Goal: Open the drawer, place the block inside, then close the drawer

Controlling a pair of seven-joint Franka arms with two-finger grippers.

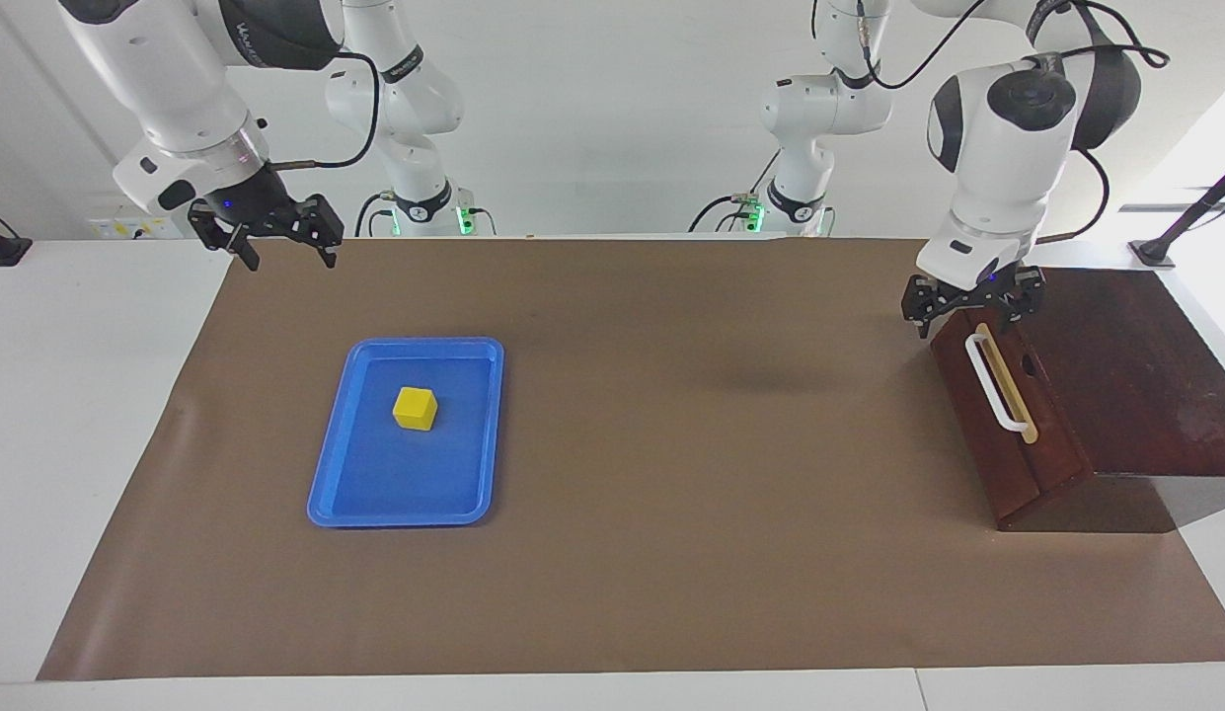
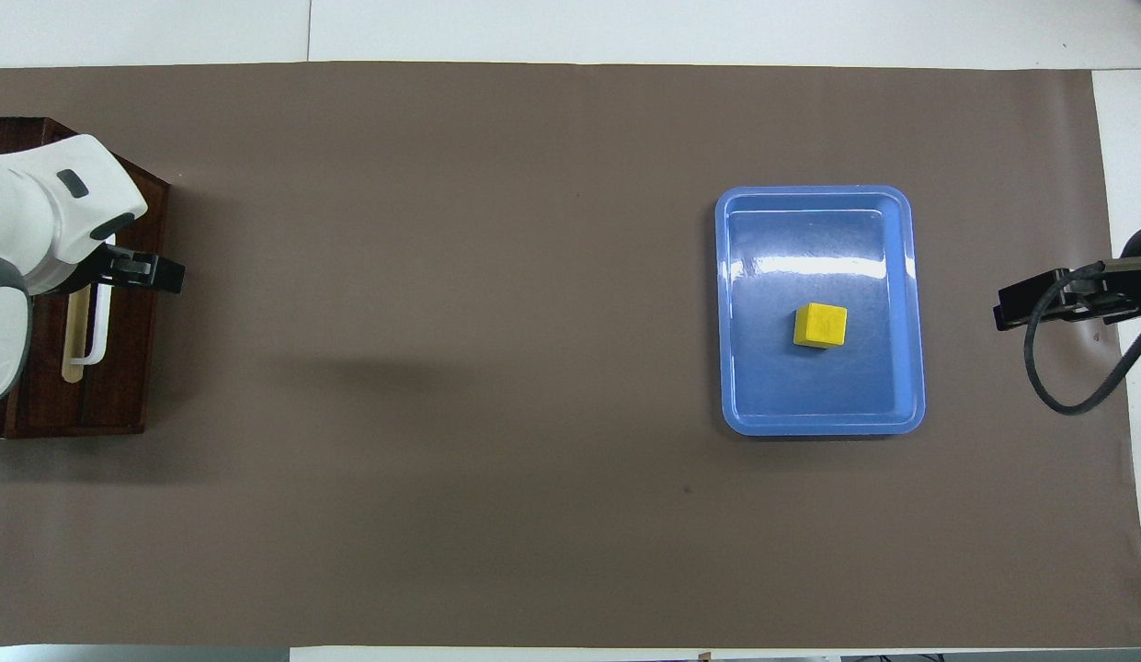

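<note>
The drawer [image 1: 982,434] is shut in a dark reddish-brown wooden box at the left arm's end of the table. Its white bar handle [image 1: 995,385] lies on a pale strip. It also shows in the overhead view [image 2: 124,368]. My left gripper [image 1: 972,311] hangs open just above the end of the handle farther from the robots, and in the overhead view [image 2: 138,273] it covers that end. The yellow block [image 1: 415,408] sits in a blue tray [image 1: 405,516], also seen from overhead [image 2: 820,325]. My right gripper [image 1: 288,259] waits open and empty near the table edge by its base.
The wooden box's top [image 1: 1135,365] is flat over the drawer. The blue tray [image 2: 823,425] lies toward the right arm's end. A brown mat [image 1: 691,474] covers the table between tray and drawer. A black cable loops by the right gripper [image 2: 1039,303].
</note>
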